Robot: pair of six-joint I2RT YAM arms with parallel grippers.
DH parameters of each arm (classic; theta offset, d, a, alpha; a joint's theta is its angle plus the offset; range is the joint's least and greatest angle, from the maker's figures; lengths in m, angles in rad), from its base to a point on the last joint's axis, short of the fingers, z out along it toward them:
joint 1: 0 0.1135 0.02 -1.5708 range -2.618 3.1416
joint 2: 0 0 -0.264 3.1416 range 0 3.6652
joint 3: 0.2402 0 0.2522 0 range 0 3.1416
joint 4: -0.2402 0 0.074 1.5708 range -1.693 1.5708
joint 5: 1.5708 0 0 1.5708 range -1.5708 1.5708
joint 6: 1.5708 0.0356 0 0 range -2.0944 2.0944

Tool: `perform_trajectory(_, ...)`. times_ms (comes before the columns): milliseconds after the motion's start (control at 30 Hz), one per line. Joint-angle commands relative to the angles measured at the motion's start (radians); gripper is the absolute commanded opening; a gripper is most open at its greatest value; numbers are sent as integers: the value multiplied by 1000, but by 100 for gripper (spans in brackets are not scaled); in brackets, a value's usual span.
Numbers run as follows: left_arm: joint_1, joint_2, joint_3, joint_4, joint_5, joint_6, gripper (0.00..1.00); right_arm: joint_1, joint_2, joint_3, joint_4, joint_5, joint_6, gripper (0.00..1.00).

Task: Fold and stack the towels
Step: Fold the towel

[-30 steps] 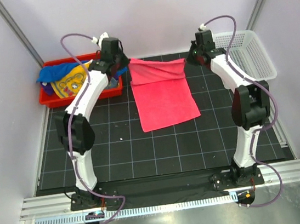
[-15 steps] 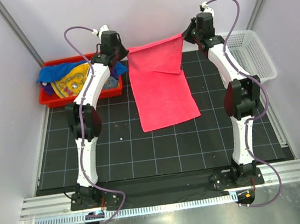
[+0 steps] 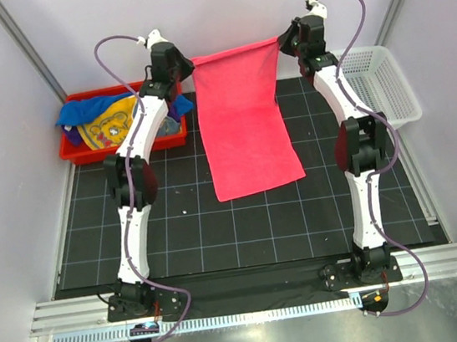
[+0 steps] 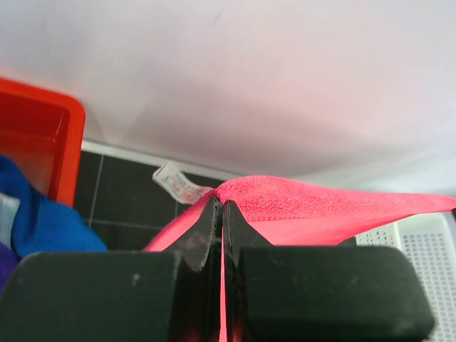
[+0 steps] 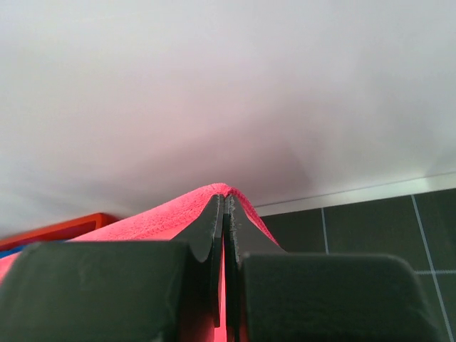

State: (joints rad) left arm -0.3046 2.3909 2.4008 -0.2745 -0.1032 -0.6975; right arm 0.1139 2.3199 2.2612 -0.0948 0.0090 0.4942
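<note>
A hot pink towel [image 3: 243, 123] hangs stretched between my two grippers at the back of the mat, its near end lying on the mat. My left gripper [image 3: 188, 65] is shut on its far left corner [image 4: 246, 194], where a white label [image 4: 175, 183] sticks out. My right gripper [image 3: 282, 42] is shut on its far right corner [image 5: 206, 199]. Other towels, bright blue [image 3: 86, 110], yellow-orange [image 3: 111, 123] and purple, lie heaped in the red bin [image 3: 74, 153].
The red bin stands at the back left, its wall also in the left wrist view [image 4: 43, 142]. A white mesh basket [image 3: 385, 83] stands at the back right. The black gridded mat [image 3: 244, 228] lies under the towel. White walls close the back and sides.
Both grippers have risen and moved back with the towel's far corners. The folded-over far part has opened and the towel now hangs taut from its far edge.
</note>
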Motion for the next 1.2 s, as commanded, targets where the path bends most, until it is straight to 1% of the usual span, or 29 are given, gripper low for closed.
perform_trajectory(0, 22, 11, 60, 112, -12, 36, 0, -11, 7, 73, 121, 48, -31, 1)
perform_trajectory(133, 29, 30, 80, 139, -3, 36, 0, -10, 44, 167, 118, 66, -45, 1)
perform_trajectory(267, 32, 42, 84, 178, 2, 39, 0, -11, 53, 204, 133, 89, -68, 1)
perform_trajectory(467, 33, 47, 89, 222, -4, 59, 0, -13, 56, 230, 165, 114, -94, 1)
perform_trajectory(700, 38, 60, 133, 258, 5, 61, 0, -23, 52, 250, 182, 118, -100, 1)
perform_trajectory(933, 41, 51, 124, 265, 26, 75, 0, -26, 22, 190, 193, 114, -97, 1)
perform_trajectory(1000, 44, 37, 113, 264, 42, 75, 0, -28, -2, 150, 201, 111, -97, 1)
perform_trajectory(1167, 42, -32, -24, 270, 69, 59, 0, -28, -66, 17, 217, 94, -77, 1)
